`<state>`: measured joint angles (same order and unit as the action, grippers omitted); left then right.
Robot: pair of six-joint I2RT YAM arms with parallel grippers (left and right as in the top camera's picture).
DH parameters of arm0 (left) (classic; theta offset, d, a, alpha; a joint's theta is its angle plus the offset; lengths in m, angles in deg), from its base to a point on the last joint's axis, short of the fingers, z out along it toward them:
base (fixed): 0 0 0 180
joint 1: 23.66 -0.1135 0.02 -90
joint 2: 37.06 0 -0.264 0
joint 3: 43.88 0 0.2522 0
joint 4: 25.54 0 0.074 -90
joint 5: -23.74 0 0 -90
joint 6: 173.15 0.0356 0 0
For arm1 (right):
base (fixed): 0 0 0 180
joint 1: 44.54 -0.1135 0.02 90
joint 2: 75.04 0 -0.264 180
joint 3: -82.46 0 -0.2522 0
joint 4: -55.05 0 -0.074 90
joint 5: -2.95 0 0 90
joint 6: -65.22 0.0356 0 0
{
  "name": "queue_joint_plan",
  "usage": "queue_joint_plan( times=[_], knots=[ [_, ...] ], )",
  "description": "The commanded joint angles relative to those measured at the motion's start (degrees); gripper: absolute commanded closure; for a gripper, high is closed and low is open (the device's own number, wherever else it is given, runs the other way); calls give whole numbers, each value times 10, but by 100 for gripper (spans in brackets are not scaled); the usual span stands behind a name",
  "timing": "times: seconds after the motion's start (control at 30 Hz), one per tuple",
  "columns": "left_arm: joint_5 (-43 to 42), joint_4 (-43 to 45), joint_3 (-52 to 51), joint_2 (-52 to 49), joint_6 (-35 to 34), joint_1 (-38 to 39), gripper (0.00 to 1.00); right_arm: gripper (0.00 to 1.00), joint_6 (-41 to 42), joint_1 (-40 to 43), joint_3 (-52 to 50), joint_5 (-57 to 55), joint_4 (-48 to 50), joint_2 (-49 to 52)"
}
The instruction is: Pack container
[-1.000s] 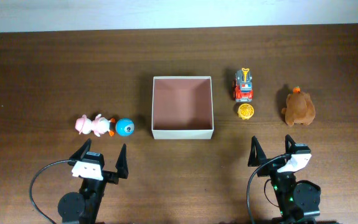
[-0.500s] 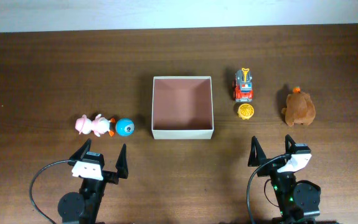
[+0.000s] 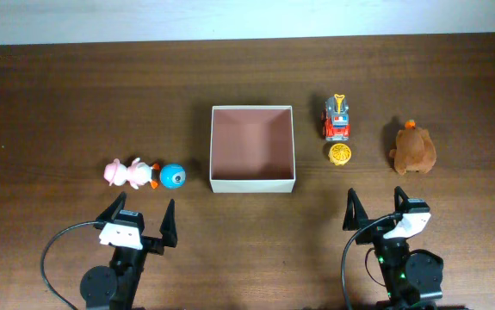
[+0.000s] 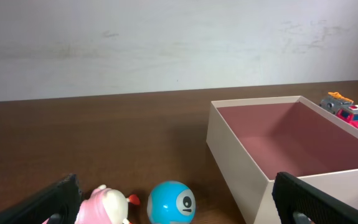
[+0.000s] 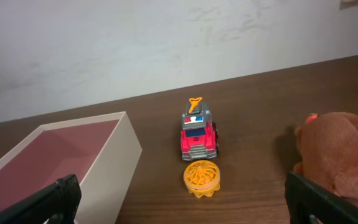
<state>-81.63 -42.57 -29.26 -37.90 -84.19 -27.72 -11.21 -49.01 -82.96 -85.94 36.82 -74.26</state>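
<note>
The container (image 3: 252,183), a square white-walled box with a pinkish-brown inside, stands empty at the table's middle; it also shows in the left wrist view (image 4: 241,158) and the right wrist view (image 5: 113,168). Left of it lie a pink duck toy (image 3: 126,173) (image 4: 107,206) and a blue ball (image 3: 173,176) (image 4: 171,202). Right of it are a red toy truck (image 3: 337,118) (image 5: 198,134), a yellow wheel (image 3: 341,154) (image 5: 202,178) and a brown plush (image 3: 414,147) (image 5: 340,152). My left gripper (image 3: 139,220) (image 4: 179,214) and right gripper (image 3: 376,212) (image 5: 182,208) are open and empty, near the front edge.
The dark wooden table (image 3: 75,95) ends at a pale wall (image 3: 230,17) at the back. Both arm bases and their cables sit at the front edge.
</note>
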Motion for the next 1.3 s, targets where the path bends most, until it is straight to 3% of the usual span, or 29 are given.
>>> queue_joint_plan(
  times=[0.0,0.17,0.3,0.5,0.93,1.07,1.27],
  knots=[
    [6,-2,-3,5,7,3,0,1,5,4,-5,-15,-1,-6],
    [6,-2,-3,5,7,3,0,1,5,4,-5,-59,24,-6],
    [6,-2,-3,5,7,3,0,1,5,4,-2,-26,89,-4],
    [6,-2,-3,5,7,3,0,1,-1,4,109,-6,-23,68],
    [6,-2,-3,5,7,3,0,1,-45,4,622,62,-355,631],
    [6,-2,-3,5,7,3,0,1,-50,4,709,62,-371,772],
    [6,-2,-3,5,7,3,0,1,-127,4,723,61,-313,923]
  ],
)
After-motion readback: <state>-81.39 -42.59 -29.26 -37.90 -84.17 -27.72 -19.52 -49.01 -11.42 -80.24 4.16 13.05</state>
